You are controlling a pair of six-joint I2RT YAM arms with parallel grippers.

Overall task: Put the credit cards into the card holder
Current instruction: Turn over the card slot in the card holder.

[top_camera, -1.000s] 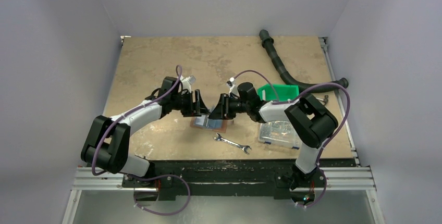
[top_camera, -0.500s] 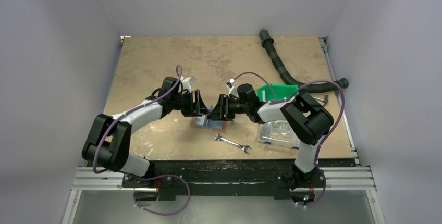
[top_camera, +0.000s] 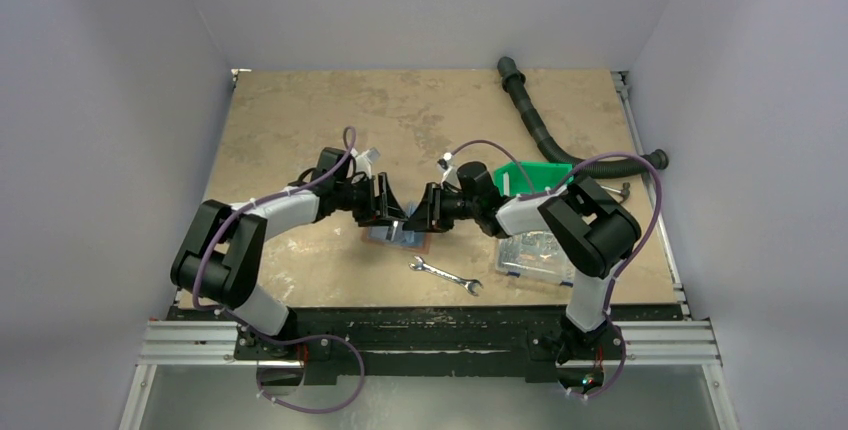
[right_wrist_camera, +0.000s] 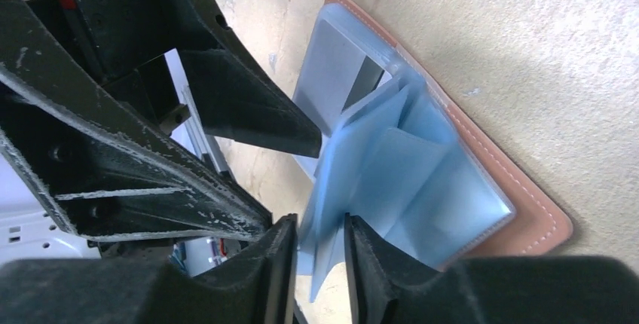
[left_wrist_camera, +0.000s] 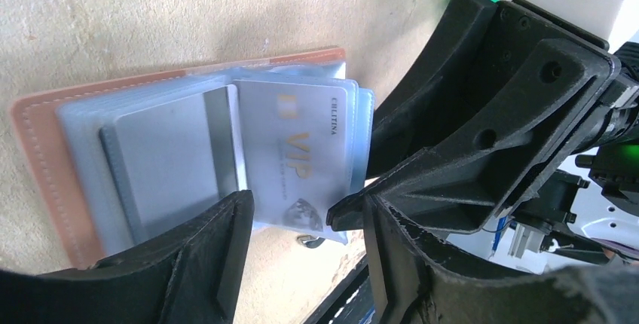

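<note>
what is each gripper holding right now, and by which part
Right gripper is closing on the free edge of the blue sleeves of the card holder; left gripper is open, holding nothing.

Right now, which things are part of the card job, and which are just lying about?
Job: card holder, VIP card, grey card, left gripper, right gripper.
Lying about: wrench, green bin, clear compartment box, black hose.
</note>
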